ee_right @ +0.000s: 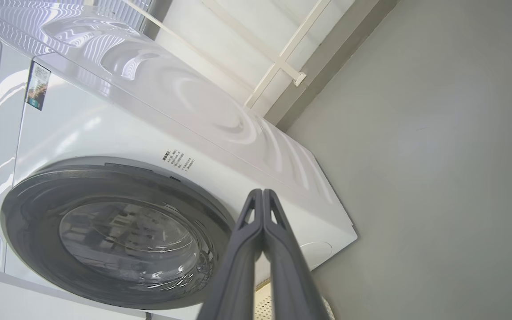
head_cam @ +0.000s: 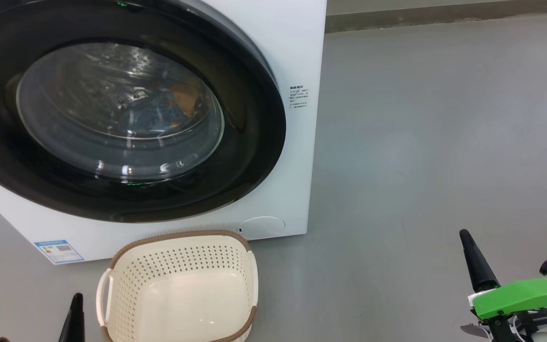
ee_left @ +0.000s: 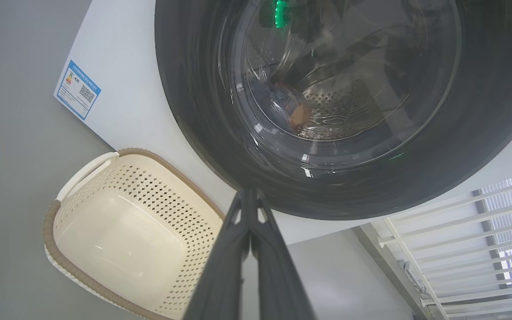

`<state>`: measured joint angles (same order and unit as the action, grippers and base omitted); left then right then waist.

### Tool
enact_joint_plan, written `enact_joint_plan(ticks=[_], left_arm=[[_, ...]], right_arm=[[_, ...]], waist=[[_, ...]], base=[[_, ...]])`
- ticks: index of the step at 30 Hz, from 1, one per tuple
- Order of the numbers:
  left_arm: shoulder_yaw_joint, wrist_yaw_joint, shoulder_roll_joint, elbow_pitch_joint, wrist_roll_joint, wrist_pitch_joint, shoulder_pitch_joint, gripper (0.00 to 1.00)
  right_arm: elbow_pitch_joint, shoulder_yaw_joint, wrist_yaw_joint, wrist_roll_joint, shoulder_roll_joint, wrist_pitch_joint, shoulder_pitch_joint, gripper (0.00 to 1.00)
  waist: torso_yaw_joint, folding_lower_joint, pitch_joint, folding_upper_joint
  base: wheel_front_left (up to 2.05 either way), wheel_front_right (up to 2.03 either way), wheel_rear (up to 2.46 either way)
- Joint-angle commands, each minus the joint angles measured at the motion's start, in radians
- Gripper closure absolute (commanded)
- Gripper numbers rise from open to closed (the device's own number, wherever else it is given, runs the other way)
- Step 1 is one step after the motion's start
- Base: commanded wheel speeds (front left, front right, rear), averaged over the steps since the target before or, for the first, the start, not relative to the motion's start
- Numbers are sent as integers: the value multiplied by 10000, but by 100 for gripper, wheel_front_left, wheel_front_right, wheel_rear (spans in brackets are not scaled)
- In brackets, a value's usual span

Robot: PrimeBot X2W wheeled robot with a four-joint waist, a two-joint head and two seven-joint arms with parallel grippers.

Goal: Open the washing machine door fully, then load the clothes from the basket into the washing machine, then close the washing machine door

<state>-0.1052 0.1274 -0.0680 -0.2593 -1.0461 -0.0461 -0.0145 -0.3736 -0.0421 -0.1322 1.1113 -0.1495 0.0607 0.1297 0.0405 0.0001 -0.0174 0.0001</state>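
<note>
Washing machine door [head_cam: 254,142]: shut, keeping clothes [head_cam: 174,102] inside; basket [head_cam: 183,259] empty on floor [head_cam: 420,142] before it; left gripper [ee_left: 250,192], right gripper [ee_right: 262,192] closed, holding nothing, job apparently done.

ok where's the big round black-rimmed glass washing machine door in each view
Head view: round black-rimmed glass washing machine door, upper left.
Left wrist view: door across the top, centre to right.
Right wrist view: door at lower left.
Shared landmark: white washing machine front around it.
</note>
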Motion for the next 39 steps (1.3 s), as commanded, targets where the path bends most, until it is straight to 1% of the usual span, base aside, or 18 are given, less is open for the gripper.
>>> enact_joint_plan(ticks=[1, 39], left_arm=[[-173, -7, -93, 184, -336, 79, 553, 100], [-125, -10, 100, 144, -4107, 1169, 1087, 100]], right_arm=[[345, -19, 9, 332, 5, -102, 85, 100], [974, 975, 13, 3765, 605, -1164, -79, 100]], waist=[[-15, 0, 7, -1], [-293, 0, 127, -1]], base=[[0, 0, 0], [0, 0, 0]])
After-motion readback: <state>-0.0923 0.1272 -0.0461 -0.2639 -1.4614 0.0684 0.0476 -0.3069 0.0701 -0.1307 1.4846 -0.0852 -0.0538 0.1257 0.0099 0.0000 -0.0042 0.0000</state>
